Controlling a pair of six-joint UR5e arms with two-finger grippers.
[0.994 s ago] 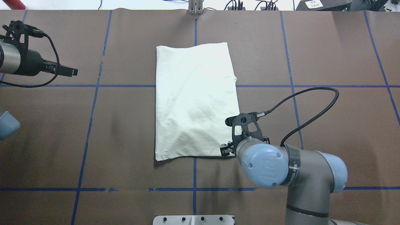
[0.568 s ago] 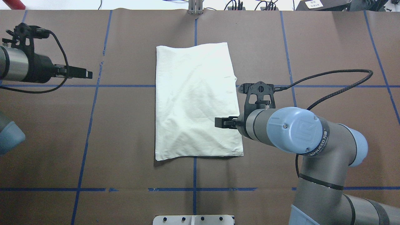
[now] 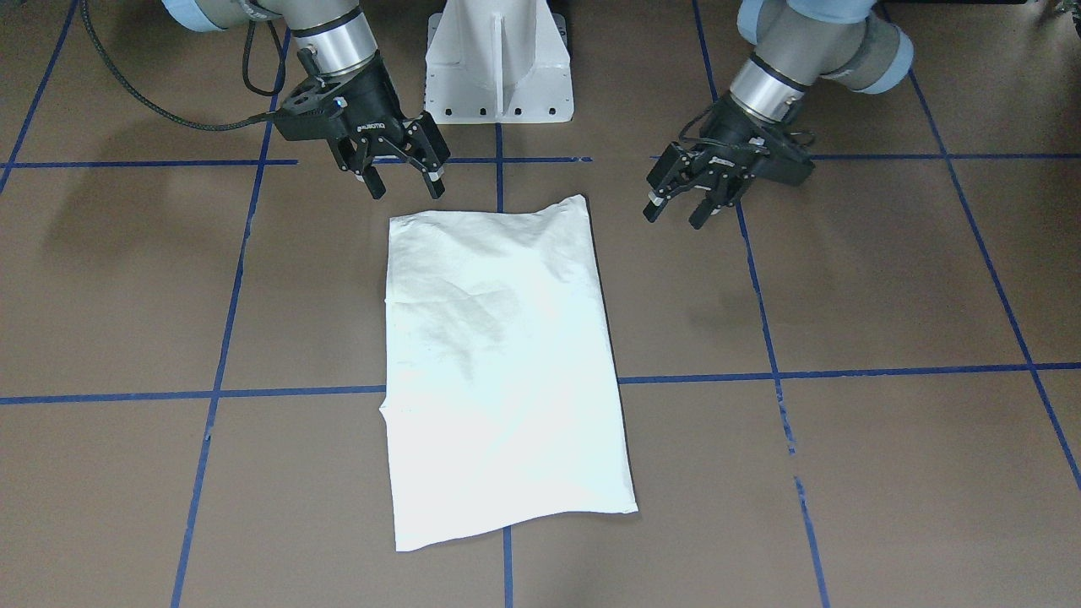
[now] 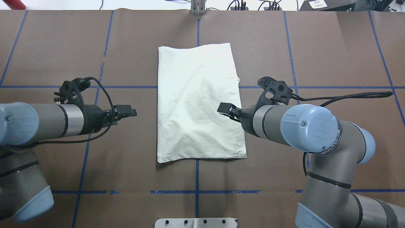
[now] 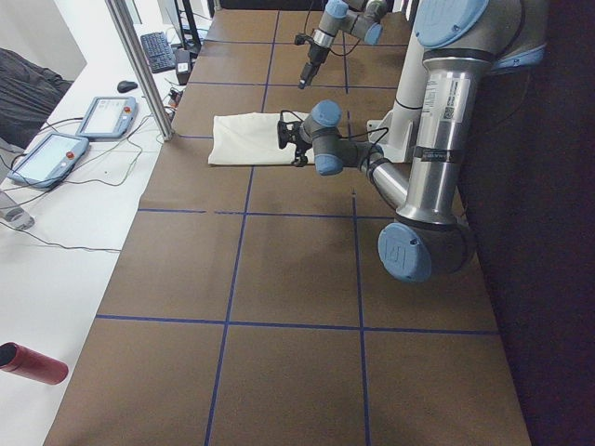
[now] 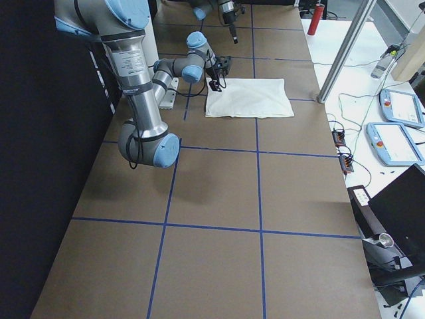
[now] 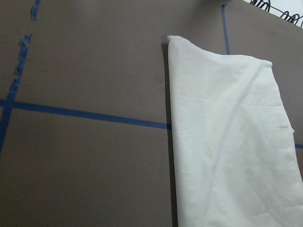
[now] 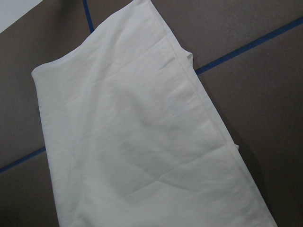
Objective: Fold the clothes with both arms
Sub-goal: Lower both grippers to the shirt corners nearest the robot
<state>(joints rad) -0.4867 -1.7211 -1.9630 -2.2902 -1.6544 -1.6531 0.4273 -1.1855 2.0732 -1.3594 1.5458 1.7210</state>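
Observation:
The shirt (image 4: 199, 101) lies flat on the brown table, folded into a long rectangle, plain cream side up; the print is hidden. It also shows in the front view (image 3: 498, 363) and in both wrist views (image 7: 227, 142) (image 8: 132, 142). My right gripper (image 4: 225, 108) is open and empty, raised over the shirt's right edge, near the robot-side end (image 3: 405, 187). My left gripper (image 4: 126, 110) is open and empty, raised over bare table a little left of the shirt (image 3: 673, 215).
The white pedestal base (image 3: 498, 59) stands at the robot's edge of the table. Blue tape lines cross the brown table cover (image 4: 284, 47). A metal post (image 5: 139, 65) and teach pendants (image 5: 102, 116) stand beyond the far edge.
My left arm swung in from the far left toward the shirt's left side. My right gripper left the shirt's near right corner and moved up along its right edge.

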